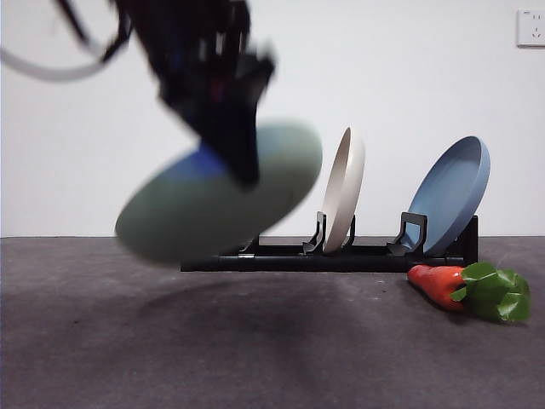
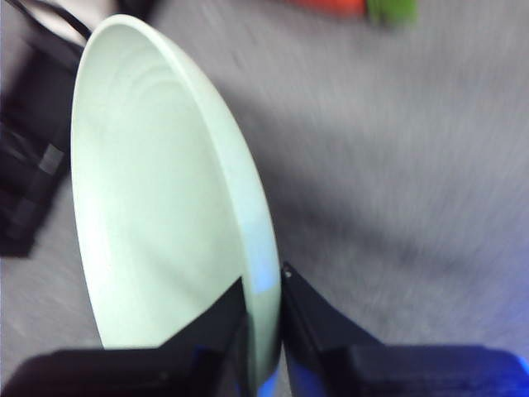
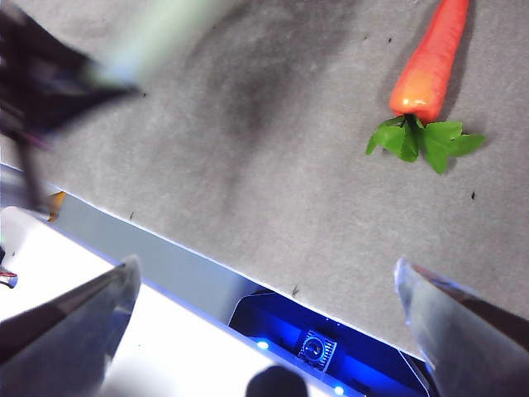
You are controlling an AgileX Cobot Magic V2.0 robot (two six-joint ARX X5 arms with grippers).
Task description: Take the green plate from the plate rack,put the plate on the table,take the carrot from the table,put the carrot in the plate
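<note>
The green plate point(image 1: 204, 209) hangs tilted above the table point(image 1: 255, 341), left of centre in the front view, its rim pinched between the closed jaws of the left gripper point(image 2: 263, 310). Held only by the edge, it could slip or land hard. At lower right lies the carrot point(image 1: 438, 283); the right gripper point(image 3: 264, 289) waits, spread wide.
</note>
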